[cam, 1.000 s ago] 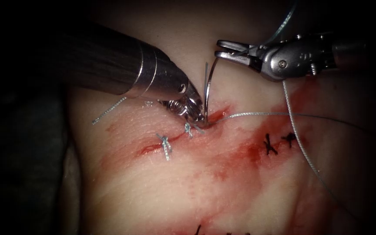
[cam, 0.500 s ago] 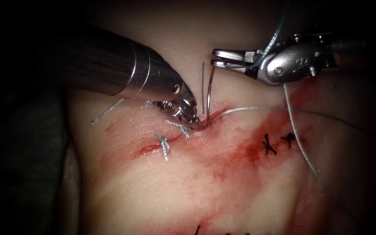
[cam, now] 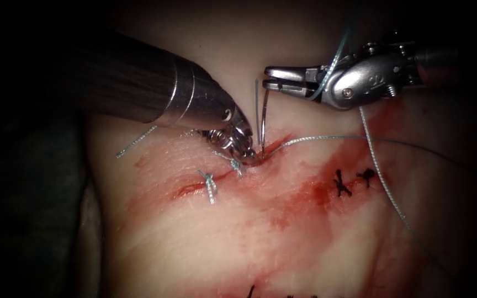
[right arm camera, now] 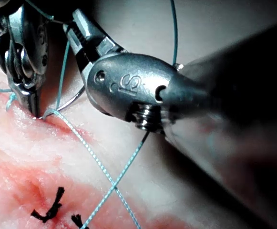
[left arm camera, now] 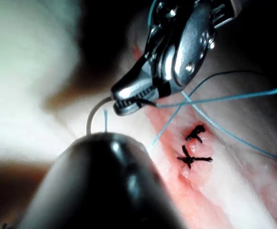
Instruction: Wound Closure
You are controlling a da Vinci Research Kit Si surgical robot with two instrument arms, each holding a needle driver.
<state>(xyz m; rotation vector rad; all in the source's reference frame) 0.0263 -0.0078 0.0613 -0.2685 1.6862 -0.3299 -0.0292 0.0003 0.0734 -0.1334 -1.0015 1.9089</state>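
Right tool [cam: 266,79] has shifted left, now pinching the needle [cam: 261,118] near its upper end; needle stands in the cut [cam: 274,144], where the left tool [cam: 248,156] presses, jaws unreadable.

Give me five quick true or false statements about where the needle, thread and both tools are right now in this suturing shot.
1. The right tool holds the needle at one end of its curve. True.
2. The needle lies flat on the tissue, clear of the cut. False: it stands upright with its lower part in the tissue at the cut.
3. The left tool has its tip down at the cut beside the needle. True.
4. No stitches are tied yet. False: two knotted stitches sit left of the needle.
5. Thread runs rightward from the cut. True.
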